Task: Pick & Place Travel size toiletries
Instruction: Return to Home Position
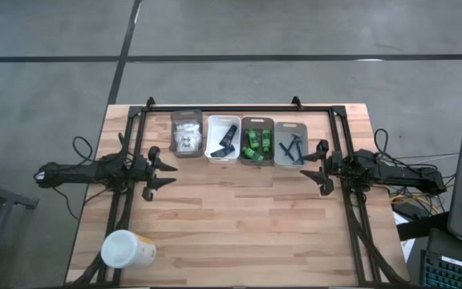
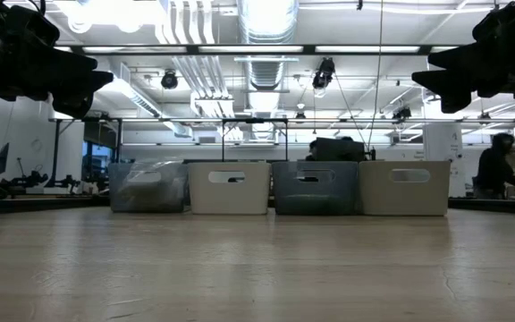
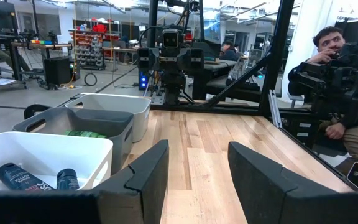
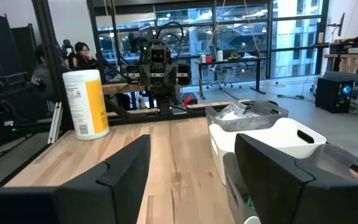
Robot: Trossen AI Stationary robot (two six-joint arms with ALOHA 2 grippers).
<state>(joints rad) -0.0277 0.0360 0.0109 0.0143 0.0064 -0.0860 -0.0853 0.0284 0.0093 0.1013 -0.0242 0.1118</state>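
Observation:
The toiletries lie sorted in four small bins in a row at the table's far middle. White packets (image 1: pixel 186 136) are in the clear bin, black tubes (image 1: pixel 225 138) in the white bin, green pieces (image 1: pixel 257 143) in the dark grey bin, and dark sticks (image 1: pixel 292 148) in the light grey bin. My left gripper (image 1: pixel 169 170) hovers open and empty near the clear bin, on its left. My right gripper (image 1: pixel 307 164) hovers open and empty to the right of the light grey bin. The left wrist view shows the tubes (image 3: pixel 17 177) and green pieces (image 3: pixel 82 133) beside my open left gripper (image 3: pixel 197 180). The right wrist view shows my open right gripper (image 4: pixel 191 171).
A big white-and-yellow canister stands near the table's near left corner; it also shows in the right wrist view (image 4: pixel 86 102). Bare wood stretches between the two grippers and toward the near edge. A dark frame rail (image 1: pixel 239 108) runs behind the bins. People sit beyond the table (image 3: pixel 328 50).

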